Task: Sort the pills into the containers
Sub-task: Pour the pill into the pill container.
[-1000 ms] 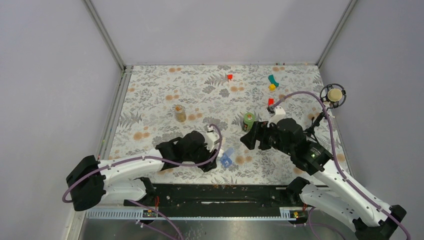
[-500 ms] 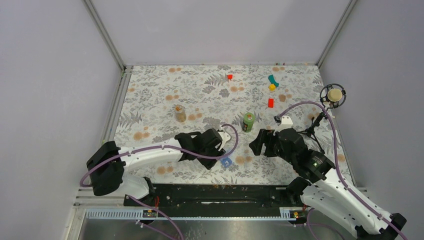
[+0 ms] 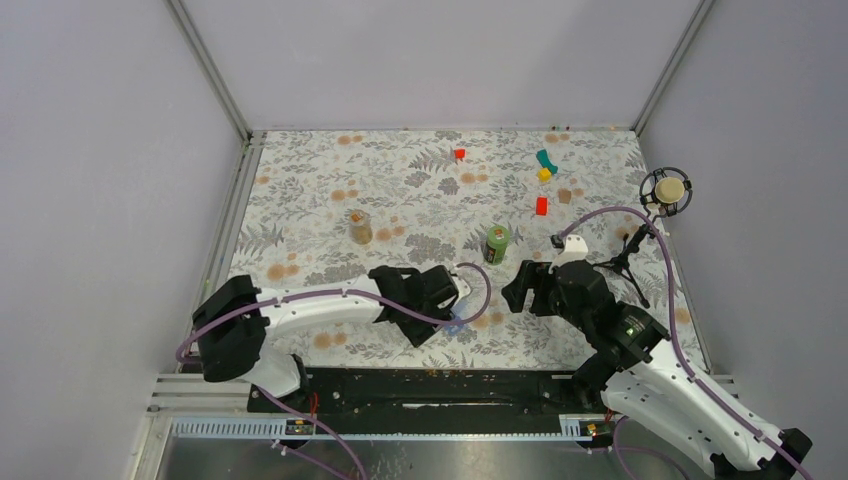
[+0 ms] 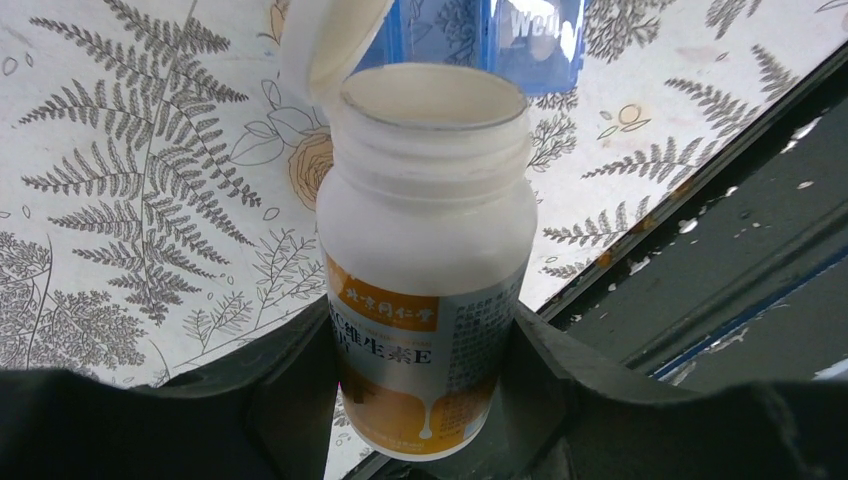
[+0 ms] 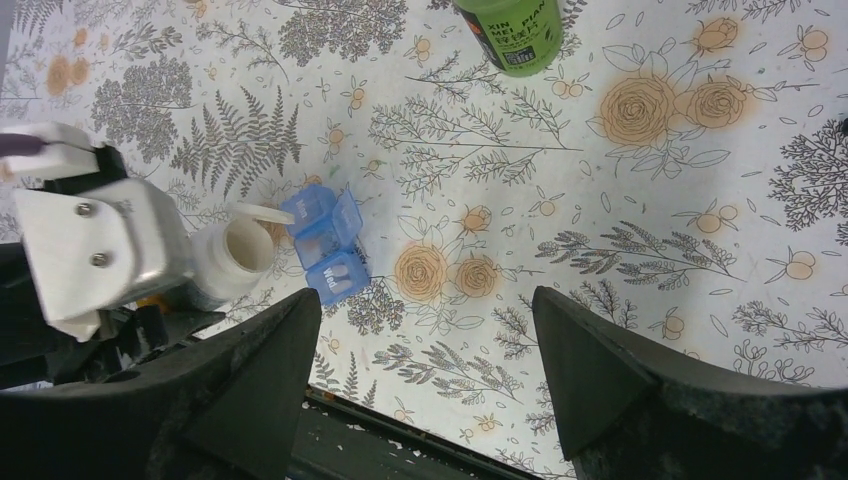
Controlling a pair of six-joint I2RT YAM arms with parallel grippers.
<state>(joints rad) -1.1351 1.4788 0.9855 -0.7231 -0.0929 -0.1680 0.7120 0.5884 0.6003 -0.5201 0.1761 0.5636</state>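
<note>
Left gripper [image 4: 420, 335] is tipping a white bottle [image 4: 425, 220] at the blue pill box [image 5: 325, 240], which is lying near the front edge of the floral table [image 3: 300, 200].
The left claw is clenching the bottle's body, its flip lid [image 4: 325, 40] hanging open, its mouth just beside the box's open compartments. From above, that claw and a purple cable [image 3: 478, 300] are covering part of the box. The right gripper [image 5: 425, 310] is hovering just right of it, released wide and holding nothing. A green bottle [image 3: 497, 243] is standing beyond it, an amber bottle [image 3: 360, 227] further left, and red blocks [image 3: 541, 205] are lying well apart at the far side.
</note>
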